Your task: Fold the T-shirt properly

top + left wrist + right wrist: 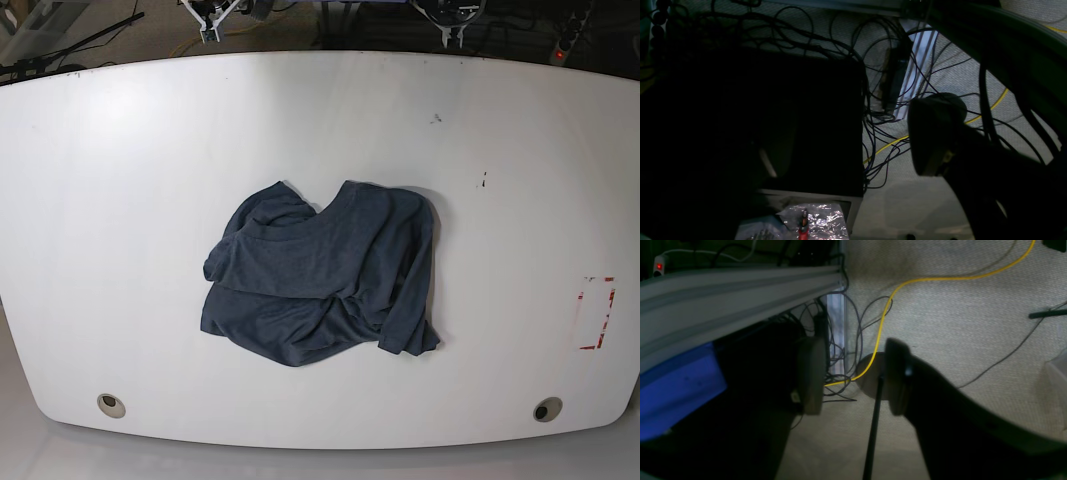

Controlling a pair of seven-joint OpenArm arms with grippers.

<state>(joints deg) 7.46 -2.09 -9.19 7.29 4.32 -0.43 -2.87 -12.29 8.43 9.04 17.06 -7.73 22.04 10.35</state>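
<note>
The T-shirt (325, 275), dark slate-blue, lies crumpled in the middle of the white table (120, 200), its neckline toward the far edge; no lettering shows. Both arms are held back past the table's far edge, well away from the shirt: a bit of the right arm (213, 20) shows at the top left and a bit of the left arm (452, 28) at the top right. The left gripper (853, 146) points at the floor, jaws wide apart and empty. The right gripper (853, 376) also faces the floor, open, with nothing between its fingers (811, 375).
A red tape outline (597, 312) marks the table's right side. Two round holes (111, 405) (547, 409) sit near the front edge. Below the table the wrist views show carpet, tangled black cables (873, 133), a yellow cable (883, 313) and a metal frame rail (740, 290).
</note>
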